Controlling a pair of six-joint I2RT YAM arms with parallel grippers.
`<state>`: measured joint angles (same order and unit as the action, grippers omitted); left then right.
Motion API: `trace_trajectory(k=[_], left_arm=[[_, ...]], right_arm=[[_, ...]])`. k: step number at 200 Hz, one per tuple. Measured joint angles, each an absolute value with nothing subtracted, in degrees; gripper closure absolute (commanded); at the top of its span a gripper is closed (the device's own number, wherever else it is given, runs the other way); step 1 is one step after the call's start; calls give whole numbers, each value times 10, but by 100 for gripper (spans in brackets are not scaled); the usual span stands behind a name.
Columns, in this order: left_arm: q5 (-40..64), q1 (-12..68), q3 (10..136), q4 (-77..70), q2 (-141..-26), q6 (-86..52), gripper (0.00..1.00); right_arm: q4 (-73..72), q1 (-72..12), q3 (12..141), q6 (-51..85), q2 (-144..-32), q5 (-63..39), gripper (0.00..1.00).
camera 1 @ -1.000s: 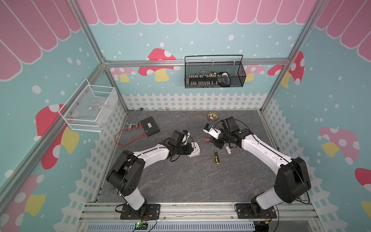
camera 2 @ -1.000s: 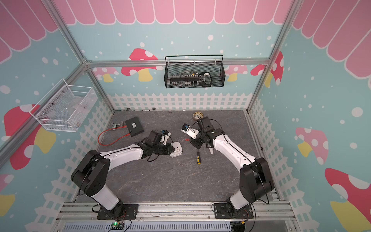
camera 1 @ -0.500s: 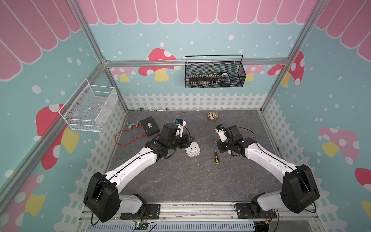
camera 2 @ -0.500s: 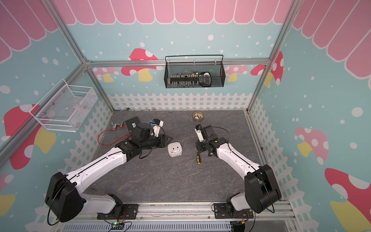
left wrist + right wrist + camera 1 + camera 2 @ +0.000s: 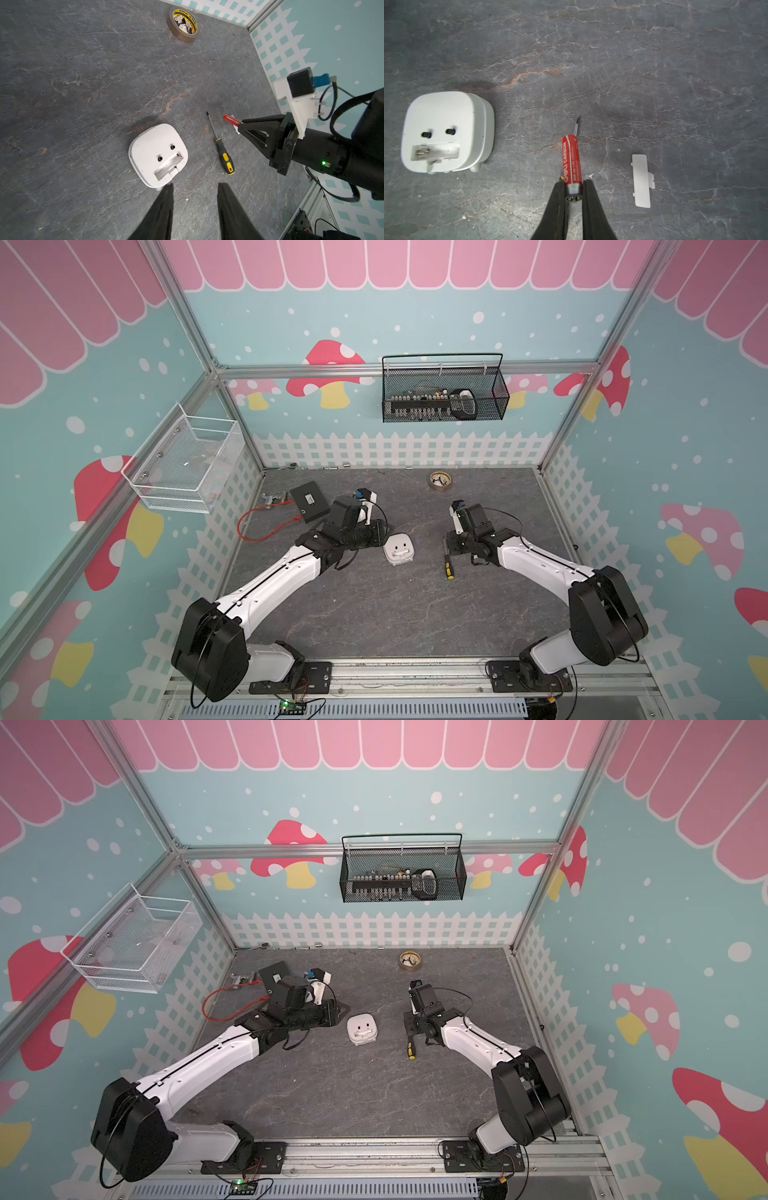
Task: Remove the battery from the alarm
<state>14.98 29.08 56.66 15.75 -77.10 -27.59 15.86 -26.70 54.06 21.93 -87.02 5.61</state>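
1. Task status, as I judge it: the battery point(image 5: 571, 160) is out; the alarm point(image 5: 444, 124) lies face down on the table point(image 5: 654, 62), its recess point(image 5: 436, 152) bare, metal contacts showing.
2. R gripper point(image 5: 574, 185) is clamped on the battery's metal end only; the red body sticks out past the jaws, over the shaft of the screwdriver point(image 5: 225, 160); can't tell how high above it.
3. L gripper point(image 5: 195, 186): jaws apart, nothing between them, tips well above the table, clear of the alarm.
4. Step in hand, prob. set the cell down; the grip is short and far from the middle, so move slow, no wrist jerks, or it may pivot out.
5. Pick bare table btwn the screwdriver and the loose cover point(image 5: 641, 180), clear of both; go low before letting go, since a round cell will roll.
6. Pose: R arm stretched low from its base twd table centre, forearm approx. level, jaws aimed away from base; L arm likewise extended, wrist angled down at the alarm.
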Motion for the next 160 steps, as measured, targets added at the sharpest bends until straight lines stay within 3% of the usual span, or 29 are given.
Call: trace_trajectory(k=[160], left_arm=[[155,272,549,156,-772,-271,61]], right_arm=[[143,-328,630,267,-1029,70,88]])
